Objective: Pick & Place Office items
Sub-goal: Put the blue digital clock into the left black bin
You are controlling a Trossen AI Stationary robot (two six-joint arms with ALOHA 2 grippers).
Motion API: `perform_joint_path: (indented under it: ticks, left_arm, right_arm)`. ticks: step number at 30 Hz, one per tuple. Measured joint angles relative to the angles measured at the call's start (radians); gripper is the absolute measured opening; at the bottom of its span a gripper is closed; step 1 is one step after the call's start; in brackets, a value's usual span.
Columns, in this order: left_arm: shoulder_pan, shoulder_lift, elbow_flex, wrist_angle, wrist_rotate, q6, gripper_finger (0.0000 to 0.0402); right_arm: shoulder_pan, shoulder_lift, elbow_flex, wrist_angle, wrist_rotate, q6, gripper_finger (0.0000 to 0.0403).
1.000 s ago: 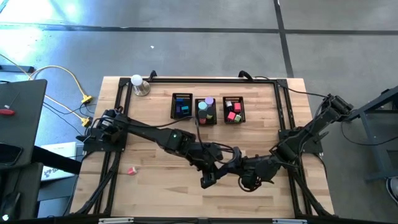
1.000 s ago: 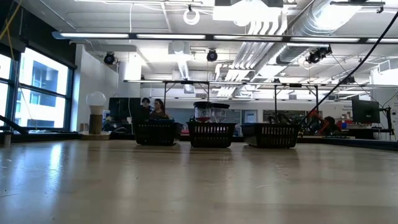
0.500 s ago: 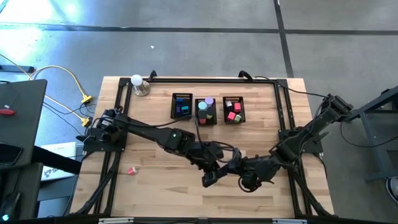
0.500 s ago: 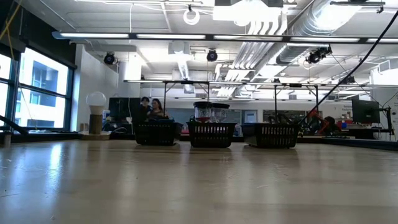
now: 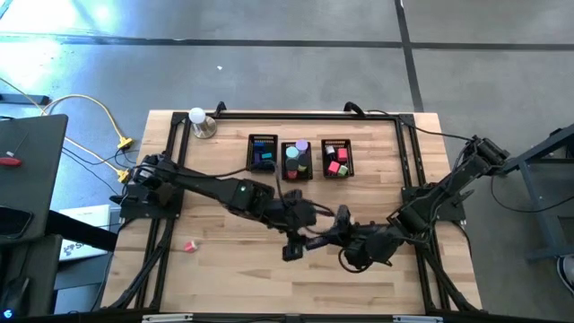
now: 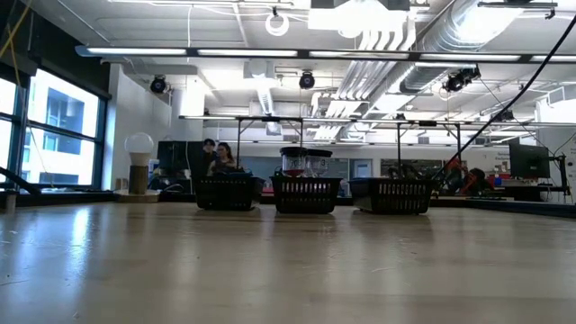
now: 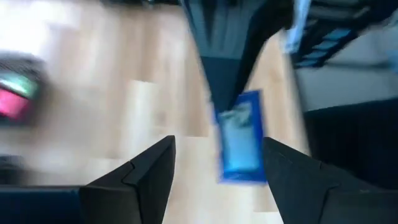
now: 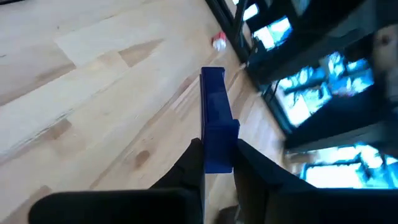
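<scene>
On your far left a small pink piece (image 5: 189, 245) lies alone on the counter (image 5: 224, 269). Moving right, your left claw (image 5: 294, 248) stands spread at mid-counter, its fingers (image 7: 140, 177) apart and clear of the blue block (image 8: 216, 122), which shows between them in the left wrist view, blurred. Just right of it your right claw (image 5: 345, 235) is clenched on that blue block, holding it slanted above the wood. At the back edge, three mesh bins (image 5: 300, 159) hold the other coloured pieces, small but of different colours. In the low view neither arm shows.
</scene>
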Motion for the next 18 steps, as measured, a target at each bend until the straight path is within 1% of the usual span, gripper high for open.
perform_joint_path:
  ticks: [5, 7, 9, 11, 13, 16, 18]
  left_arm:
    - [-0.067, -0.010, 0.001, -0.069, -0.224, 0.287, 0.0230]
    - [-0.096, -0.008, 0.001, -0.084, -0.293, 0.386, 0.0230]
    - [-0.119, 0.002, 0.001, -0.084, -0.337, 0.449, 0.0230]
    - [-0.141, 0.008, -0.002, -0.092, -0.370, 0.473, 0.0230]
    - [-0.155, 0.016, -0.001, -0.083, -0.412, 0.453, 0.0230]
    - [-0.191, 0.022, -0.001, -0.135, -0.458, 0.437, 0.0230]
    - [-0.222, 0.036, 0.000, -0.143, -0.509, 0.470, 0.0230]
  right_arm:
    - [0.001, 0.000, 0.000, -0.049, 0.003, 0.156, 0.0045]
    - [0.001, 0.000, 0.000, -0.046, 0.004, 0.196, 0.0045]
    - [0.000, 0.000, 0.000, -0.043, 0.007, 0.225, 0.0045]
    - [-0.001, 0.000, 0.000, -0.032, 0.009, 0.249, 0.0045]
    - [-0.002, 0.000, 0.000, -0.009, 0.010, 0.275, 0.0045]
    - [-0.002, 0.000, 0.000, 0.033, 0.028, 0.292, 0.0045]
    - [-0.009, -0.001, 0.000, 0.059, 0.029, 0.301, 0.0045]
